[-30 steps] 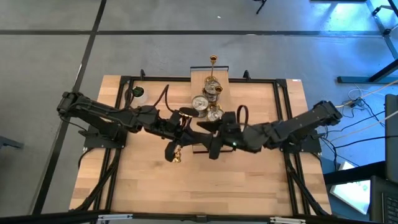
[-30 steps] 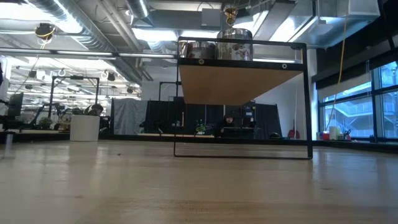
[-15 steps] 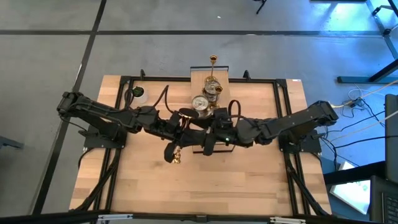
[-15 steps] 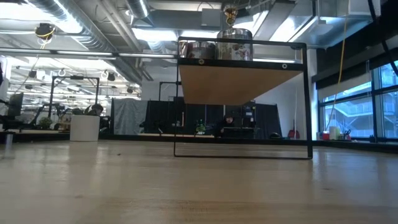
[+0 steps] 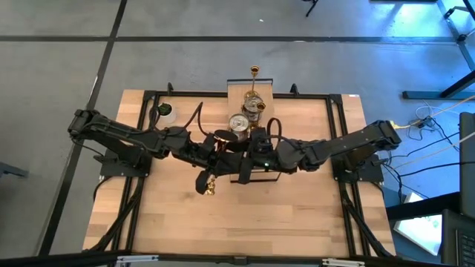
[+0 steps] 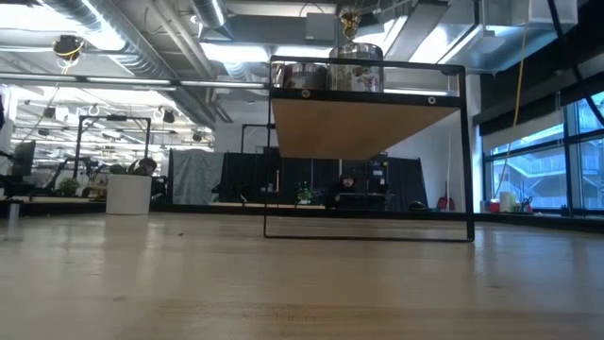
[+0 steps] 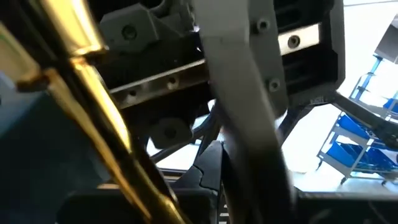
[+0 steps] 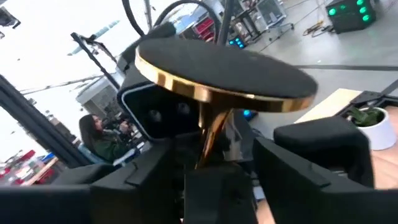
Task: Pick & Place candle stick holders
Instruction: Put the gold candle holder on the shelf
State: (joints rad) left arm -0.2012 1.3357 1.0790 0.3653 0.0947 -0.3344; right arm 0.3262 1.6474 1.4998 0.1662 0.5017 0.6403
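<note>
While the left end effector (image 5: 210, 180) is gripping a brass holder (image 5: 211, 187) mid-desk (image 5: 297, 215), the right end effector (image 5: 241, 167) is crowding it, fingers half-spread around the same holder's stem. Silver holders (image 5: 239, 123) are sitting just behind, white cup (image 5: 164, 110) off at the corner.

Bright overhead ceiling light, blown-out bkgd + close-up blur in wrist views

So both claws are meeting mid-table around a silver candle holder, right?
Not silver: the candle holder between them is brass-gold, with a round base on a slim stem, as the right wrist view shows. The rest is right.
</note>
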